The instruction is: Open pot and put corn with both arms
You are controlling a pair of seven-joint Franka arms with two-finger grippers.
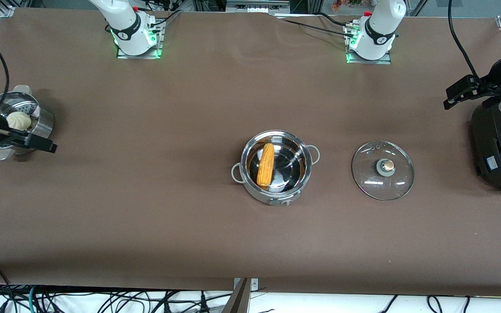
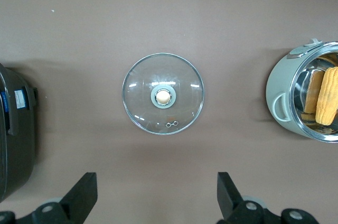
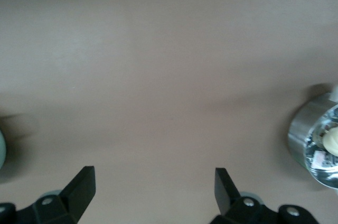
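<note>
Corn (image 1: 265, 165) lies inside the open pot (image 1: 276, 198) near the middle of the counter (image 1: 146, 226), one end propped against the wall. The lid (image 1: 383, 170) rests flat on the counter beside the pot, toward the left arm's end, knob (image 1: 389, 165) up. By the look of it, both steps of the task are done.

The left hand (image 2: 157, 197) hangs near the black cooker (image 1: 500, 148) at its end of the counter, fingers spread wide and holding nothing. The right hand (image 3: 155, 195) hangs by the steamer (image 1: 44, 126) with the white bun (image 1: 18, 120), also spread and empty.

As a judgement on handling: the cob looks light, stiff and slightly bumpy, best pinched across its middle. The glass lid is breakable and slick, so the knob is the only sensible grip. The steel pot is smooth and could slide; its two side loops offer a hold.
</note>
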